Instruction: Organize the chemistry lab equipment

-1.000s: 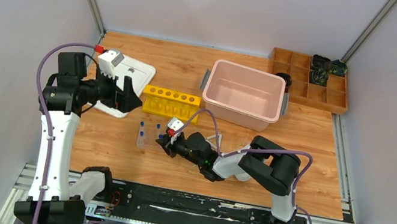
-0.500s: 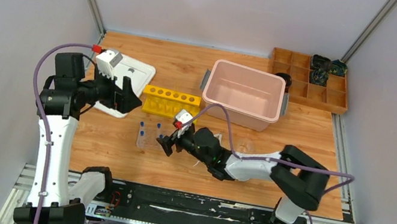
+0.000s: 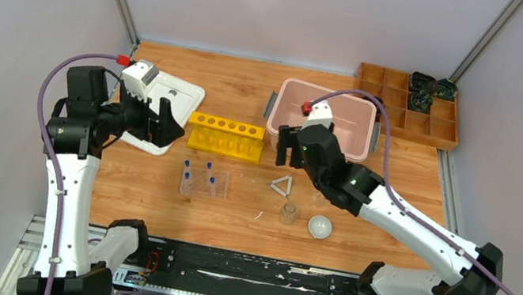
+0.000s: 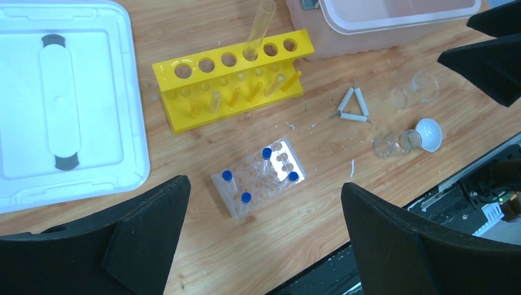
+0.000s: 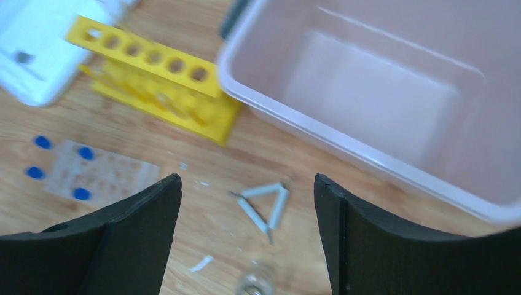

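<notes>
Left gripper (image 3: 170, 123) and right gripper (image 3: 285, 155) both spread wide, empty; clear rack (image 3: 203, 180) with four blue-capped tubes (image 4: 266, 153) sits on the table (image 3: 153, 198) just before the yellow rack (image 3: 226, 135), with triangle (image 3: 281, 185), glass cup (image 3: 287, 213) and dish (image 3: 320, 226) to its right.

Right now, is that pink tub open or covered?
Open: the pink tub shows its empty inside; the white lid lies well to its left.

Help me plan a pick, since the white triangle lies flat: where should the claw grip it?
Probably from straight above: pinch one rod of the white triangle, one finger in the open middle, one outside. Lying flat, it offers no side to get under.
</notes>
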### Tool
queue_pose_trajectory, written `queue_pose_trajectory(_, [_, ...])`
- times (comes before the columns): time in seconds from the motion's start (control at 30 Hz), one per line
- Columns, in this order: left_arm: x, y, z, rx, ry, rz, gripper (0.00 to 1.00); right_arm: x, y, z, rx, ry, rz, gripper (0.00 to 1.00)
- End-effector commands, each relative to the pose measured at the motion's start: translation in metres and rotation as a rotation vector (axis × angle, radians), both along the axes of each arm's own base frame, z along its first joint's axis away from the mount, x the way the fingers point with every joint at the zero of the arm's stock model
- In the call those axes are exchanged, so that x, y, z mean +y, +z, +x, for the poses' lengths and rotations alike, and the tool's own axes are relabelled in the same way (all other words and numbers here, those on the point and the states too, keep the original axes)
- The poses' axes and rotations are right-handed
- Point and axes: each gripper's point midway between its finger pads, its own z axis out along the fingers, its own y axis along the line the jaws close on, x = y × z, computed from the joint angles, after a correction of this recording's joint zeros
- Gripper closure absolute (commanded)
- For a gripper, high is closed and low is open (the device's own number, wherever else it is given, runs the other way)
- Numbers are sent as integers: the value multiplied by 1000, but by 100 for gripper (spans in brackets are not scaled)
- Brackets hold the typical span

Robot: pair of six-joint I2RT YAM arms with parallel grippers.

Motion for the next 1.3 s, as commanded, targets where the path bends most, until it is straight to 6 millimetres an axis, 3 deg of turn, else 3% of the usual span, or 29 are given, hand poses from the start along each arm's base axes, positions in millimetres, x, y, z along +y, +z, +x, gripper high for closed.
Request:
queue_pose_trajectory(0.0, [1, 11, -5, -40, 5, 24, 0, -84, -58, -23, 251, -173, -179, 22])
queue_pose_trajectory(0.13, [2, 8, -4, -27, 6, 21, 0, -94, -83, -32, 336, -167, -233, 34])
queue_pose_trajectory(0.33, [2, 7, -6, -29, 8, 27, 0, -62, -118, -34, 456, -60, -259, 50])
queue_pose_trajectory(0.53, [2, 6, -7, -27, 11, 29, 0, -29, -155, -34, 533, 83, -325, 51])
queue_pose_trajectory(0.93, [2, 4, -5, -17, 5, 23, 0, -4, -209, -23, 549, 220, -419, 39])
queue_pose_trajectory(1.07, [2, 6, -4, -19, 6, 25, 0, 2, -220, -16, 543, 236, -440, 40])
queue_pose_trajectory(1.27, [2, 8, -2, -22, 4, 22, 0, 5, -229, -10, 528, 252, -464, 49])
